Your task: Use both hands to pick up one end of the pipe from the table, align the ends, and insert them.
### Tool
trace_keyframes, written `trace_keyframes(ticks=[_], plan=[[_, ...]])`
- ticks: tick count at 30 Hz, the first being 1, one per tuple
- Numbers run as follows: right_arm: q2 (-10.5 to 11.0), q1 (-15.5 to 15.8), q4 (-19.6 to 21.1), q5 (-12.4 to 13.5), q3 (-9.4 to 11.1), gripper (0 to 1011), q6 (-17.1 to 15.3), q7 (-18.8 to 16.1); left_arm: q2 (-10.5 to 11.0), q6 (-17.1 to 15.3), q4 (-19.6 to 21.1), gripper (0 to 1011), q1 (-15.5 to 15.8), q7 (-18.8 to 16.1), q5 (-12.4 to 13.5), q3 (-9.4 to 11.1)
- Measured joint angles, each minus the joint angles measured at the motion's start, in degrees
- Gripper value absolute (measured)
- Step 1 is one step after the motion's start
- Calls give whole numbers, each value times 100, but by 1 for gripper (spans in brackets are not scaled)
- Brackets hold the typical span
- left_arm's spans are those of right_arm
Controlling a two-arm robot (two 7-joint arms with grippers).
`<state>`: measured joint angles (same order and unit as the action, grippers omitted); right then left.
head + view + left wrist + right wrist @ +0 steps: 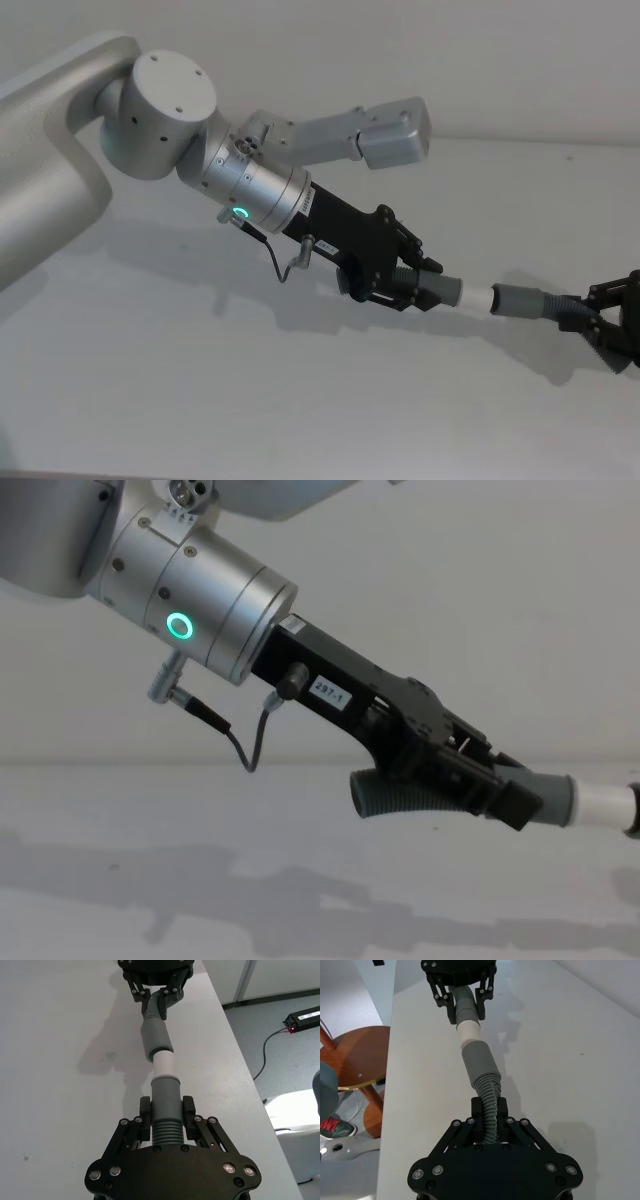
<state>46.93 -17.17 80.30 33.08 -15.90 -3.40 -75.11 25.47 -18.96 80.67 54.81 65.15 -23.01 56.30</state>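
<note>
Our left gripper (418,288) clamps the elbow (446,289), our right gripper (588,315) the tube (520,300). The elbow's white stub (478,296) enters the tube's mouth.

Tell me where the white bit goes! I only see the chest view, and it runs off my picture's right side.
Observer: The white stub on the elbow in the left tool meets the end of a second grey piece.
Operator: Who's holding that one?
Observer: The right tool, shut on its ribbed hose part.
Operator: Are they lined up?
Observer: Not quite. In the left wrist view, the second grey piece tilts slightly off the stub's line.
</note>
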Motion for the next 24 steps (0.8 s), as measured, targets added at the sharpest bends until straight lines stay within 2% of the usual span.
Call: trace_keyframes(ticks=[24], plan=[[0, 0, 0, 0, 0, 158, 0, 0, -56, -61, -103, 368, 61, -217, 2, 123]])
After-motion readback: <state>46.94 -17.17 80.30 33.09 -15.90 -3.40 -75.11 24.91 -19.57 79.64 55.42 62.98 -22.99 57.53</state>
